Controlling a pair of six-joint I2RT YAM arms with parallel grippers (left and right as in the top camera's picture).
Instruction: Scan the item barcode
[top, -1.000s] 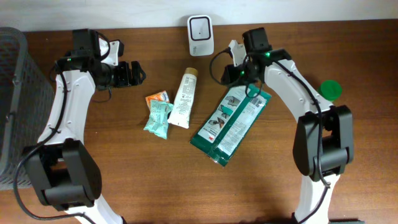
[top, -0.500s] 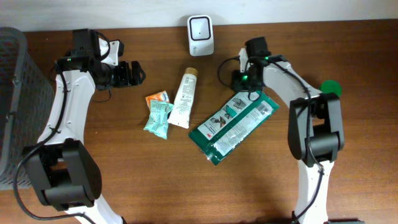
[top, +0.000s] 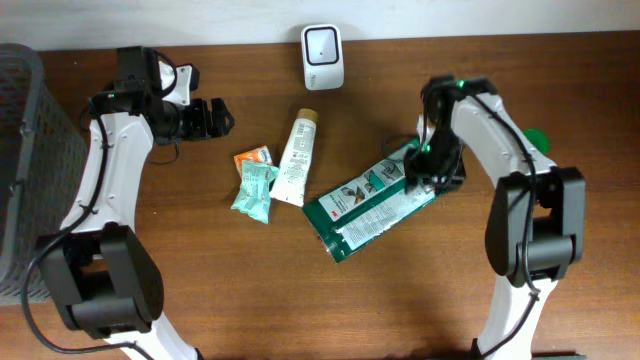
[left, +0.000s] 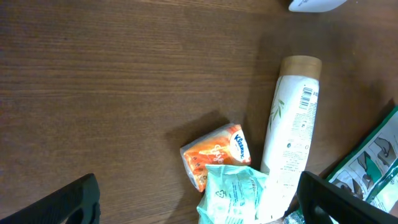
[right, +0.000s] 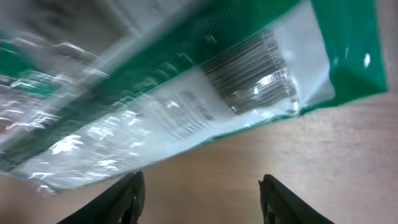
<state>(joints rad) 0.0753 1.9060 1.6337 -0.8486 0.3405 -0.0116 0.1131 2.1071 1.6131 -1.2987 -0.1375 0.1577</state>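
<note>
Green packet (top: 372, 203) lies flat on the tabletop (top: 250, 290), barcode (right: 249, 71) facing up. Right jaws stand part-open over its right end, gripping nothing. Left of it: teal pack (top: 254, 189), orange pack (top: 253, 157), tube (top: 296, 157). Left jaws are spread wide, empty. White scanner (top: 322, 43) sits at the far edge.

Glossy plastic packet (right: 186, 93), matt wooden table (right: 217, 165)

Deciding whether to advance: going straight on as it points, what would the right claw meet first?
Probably the green package, its barcode end just ahead of the open right claw; depth is unclear, so the table beside it could come first.
</note>
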